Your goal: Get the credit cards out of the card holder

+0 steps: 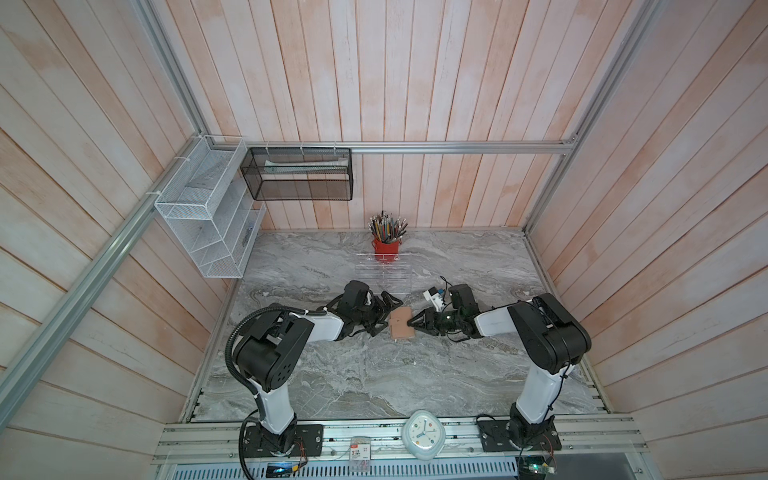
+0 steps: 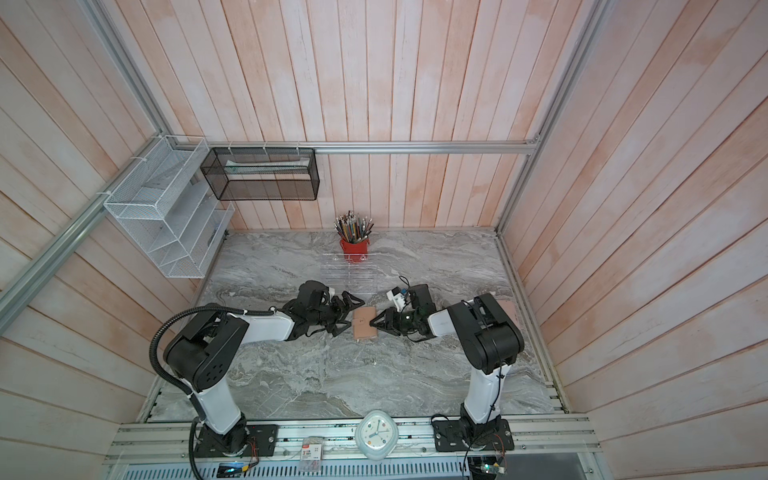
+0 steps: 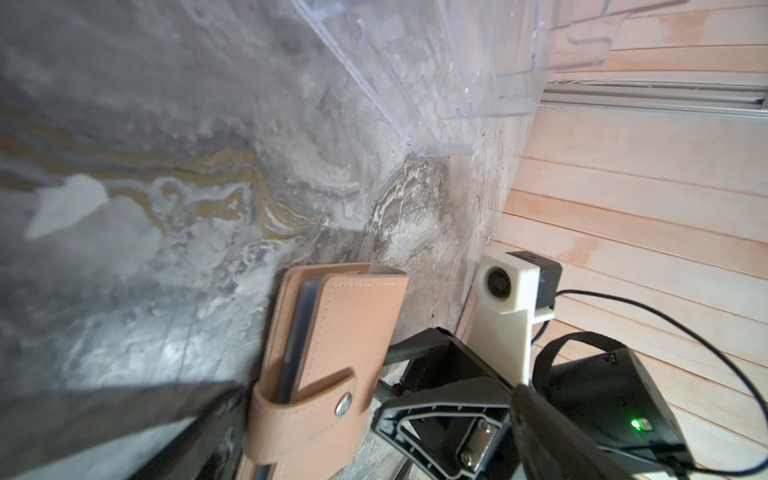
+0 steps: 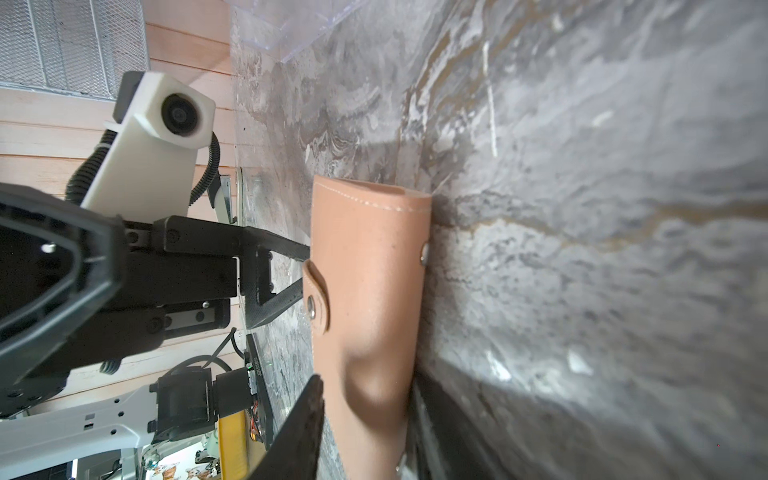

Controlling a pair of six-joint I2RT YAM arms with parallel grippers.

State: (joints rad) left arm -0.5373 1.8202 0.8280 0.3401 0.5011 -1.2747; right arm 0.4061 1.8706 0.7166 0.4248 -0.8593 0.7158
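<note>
The tan-pink card holder point(image 1: 402, 325) point(image 2: 364, 325) lies on the marble table point(image 1: 374, 382) between both grippers. Its strap point(image 3: 307, 415) wraps over the open edge, with a metal snap showing. Dark sleeve edges point(image 3: 296, 332) peek out between the covers. The credit cards are hidden inside. My right gripper point(image 1: 411, 322) point(image 2: 372, 322) point(image 4: 365, 419) is shut on the holder's right edge, one finger over the cover and one between holder and table, denting the leather. My left gripper point(image 1: 386, 316) point(image 2: 349, 316) point(image 3: 378, 395) stands open at the strap side, its jaws wide apart, not touching the holder.
A clear acrylic tiered rack point(image 1: 384, 274) stands just behind the grippers, with a red cup of pencils point(image 1: 386, 247) behind it. White mesh baskets point(image 1: 203, 216) and a black mesh basket point(image 1: 297, 174) hang on the walls. A white clock point(image 1: 423, 432) sits on the front rail.
</note>
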